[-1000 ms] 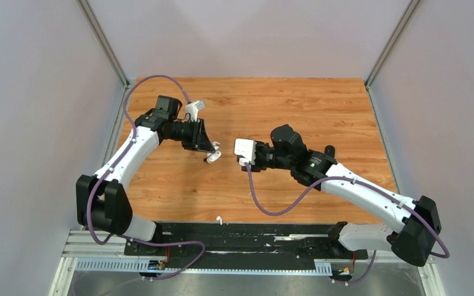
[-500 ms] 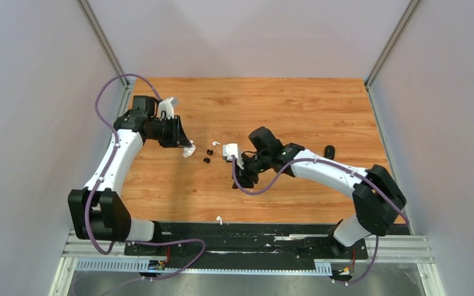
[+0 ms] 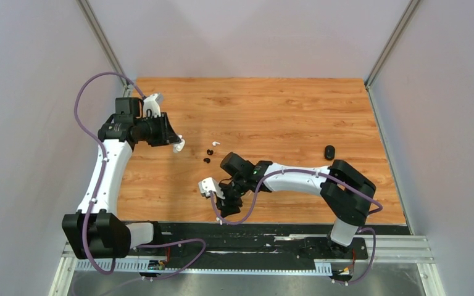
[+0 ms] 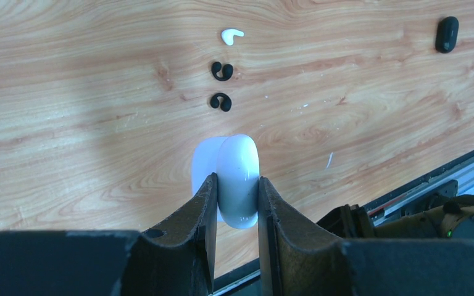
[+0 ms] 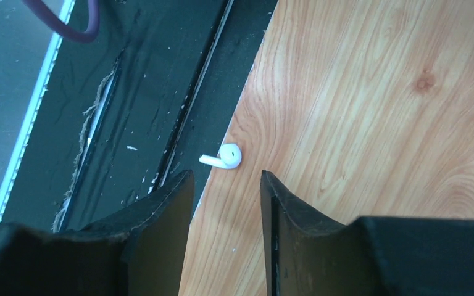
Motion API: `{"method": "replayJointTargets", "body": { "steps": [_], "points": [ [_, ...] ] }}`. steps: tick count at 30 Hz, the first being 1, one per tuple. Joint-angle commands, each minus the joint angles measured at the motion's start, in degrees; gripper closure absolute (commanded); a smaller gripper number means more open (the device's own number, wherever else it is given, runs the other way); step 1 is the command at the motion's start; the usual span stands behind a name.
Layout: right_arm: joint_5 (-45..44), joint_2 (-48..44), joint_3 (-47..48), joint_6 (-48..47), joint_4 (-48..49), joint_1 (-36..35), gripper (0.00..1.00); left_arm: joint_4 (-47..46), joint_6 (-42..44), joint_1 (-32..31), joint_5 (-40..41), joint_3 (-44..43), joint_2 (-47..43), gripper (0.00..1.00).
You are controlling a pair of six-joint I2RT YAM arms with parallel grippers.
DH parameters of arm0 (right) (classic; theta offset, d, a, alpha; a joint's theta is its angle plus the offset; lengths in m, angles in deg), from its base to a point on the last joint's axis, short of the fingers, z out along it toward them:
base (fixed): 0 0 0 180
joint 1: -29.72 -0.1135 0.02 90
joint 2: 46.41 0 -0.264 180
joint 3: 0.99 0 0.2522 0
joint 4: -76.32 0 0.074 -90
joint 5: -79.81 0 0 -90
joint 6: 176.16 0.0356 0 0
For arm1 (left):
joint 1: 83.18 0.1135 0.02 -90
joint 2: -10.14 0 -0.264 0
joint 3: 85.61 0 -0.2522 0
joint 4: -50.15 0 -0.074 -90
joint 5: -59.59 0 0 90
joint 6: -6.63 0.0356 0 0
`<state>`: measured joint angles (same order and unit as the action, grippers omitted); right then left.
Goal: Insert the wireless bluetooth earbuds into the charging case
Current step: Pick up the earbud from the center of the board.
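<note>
The left gripper (image 4: pixel 236 185) pinches the charging case (image 4: pixel 237 163) in a narrow grip above the table's (image 5: pixel 358 92) left side. The right gripper (image 5: pixel 225 177) hangs half-open and empty over an earbud (image 5: pixel 227 156) on the near edge. The second earbud (image 4: pixel 231 36) lies mid-table.

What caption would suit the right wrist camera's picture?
Right gripper, jaws open, points at a white earbud lying at the edge of the wooden table.

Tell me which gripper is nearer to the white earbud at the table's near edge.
Right. The right gripper hovers just over the earbud, jaws open; the left gripper is far off at the left side of the table, holding the charging case.
</note>
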<state>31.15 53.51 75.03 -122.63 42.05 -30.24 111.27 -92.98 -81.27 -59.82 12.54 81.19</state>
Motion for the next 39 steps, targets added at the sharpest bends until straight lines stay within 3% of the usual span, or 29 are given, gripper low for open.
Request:
{"method": "replayJointTargets", "body": {
  "steps": [1, 12, 26, 39],
  "points": [
    [-4.29, 0.53, 0.79, 2.96, 7.24, -2.45, 0.59, -1.23, 0.91, 0.21, 0.21, -0.96, -2.00, 1.00],
    [-11.14, 2.69, 1.20, 5.35, 8.91, -5.61, 0.62, -1.96, -0.32, 0.46, -0.29, -0.56, -1.88, 1.00],
    [-9.80, 5.26, 2.42, 5.62, 5.25, -5.89, 0.62, -2.65, -0.85, 0.41, -0.65, -0.11, -1.33, 1.00],
    [-11.71, 6.99, 2.10, 3.97, 5.04, -6.22, 0.70, -3.19, -1.02, 0.55, -1.34, 0.04, -0.03, 1.00]
  ]
}}
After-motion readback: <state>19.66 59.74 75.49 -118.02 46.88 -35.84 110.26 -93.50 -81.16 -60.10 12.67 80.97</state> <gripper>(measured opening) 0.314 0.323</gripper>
